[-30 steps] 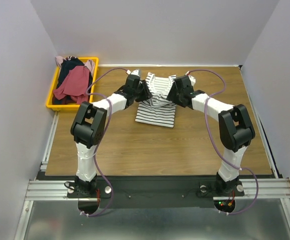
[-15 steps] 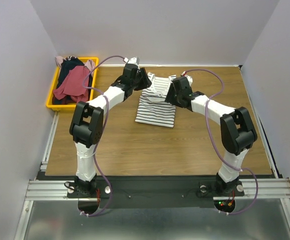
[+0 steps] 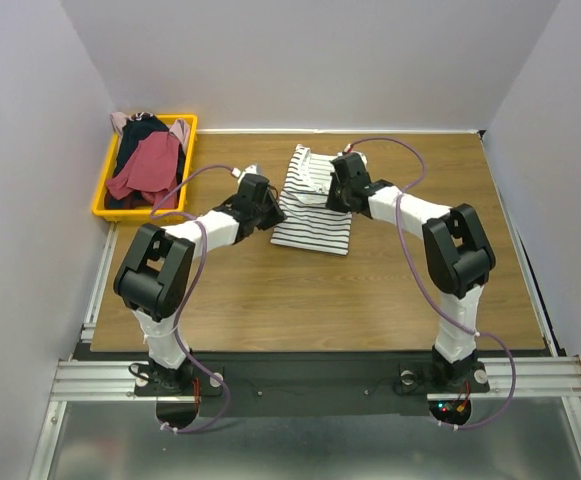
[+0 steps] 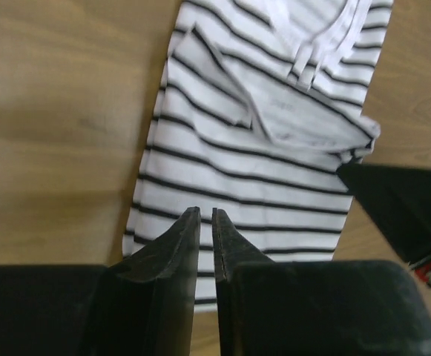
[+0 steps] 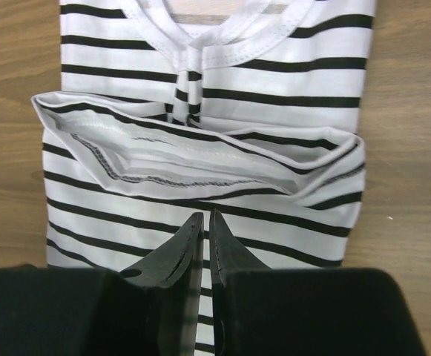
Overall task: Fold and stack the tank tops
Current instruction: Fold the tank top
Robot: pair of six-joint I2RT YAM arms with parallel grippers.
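The white tank top with thin black stripes (image 3: 314, 226) lies flat on the wooden table, its hem end doubled over its middle (image 5: 200, 159). My left gripper (image 3: 268, 212) hovers at its left edge, jaws shut and holding nothing (image 4: 206, 211). My right gripper (image 3: 338, 190) hangs over the shirt's middle, also shut and holding nothing (image 5: 205, 215). The striped cloth (image 4: 260, 170) passes beneath both sets of fingertips. A dark red tank top (image 3: 150, 165), a navy one (image 3: 138, 135) and a pale pink one (image 3: 180, 130) sit heaped in the bin.
A yellow bin (image 3: 101, 200) stands at the table's far left corner. Walls close in on the left, back and right. Bare wood table (image 3: 300, 300) lies between the shirt and the arm bases. The right gripper's black body (image 4: 404, 211) shows in the left wrist view.
Both grippers have closed. The left arm swung back from the shirt's far end to its near left edge; the right moved slightly left over the shirt.
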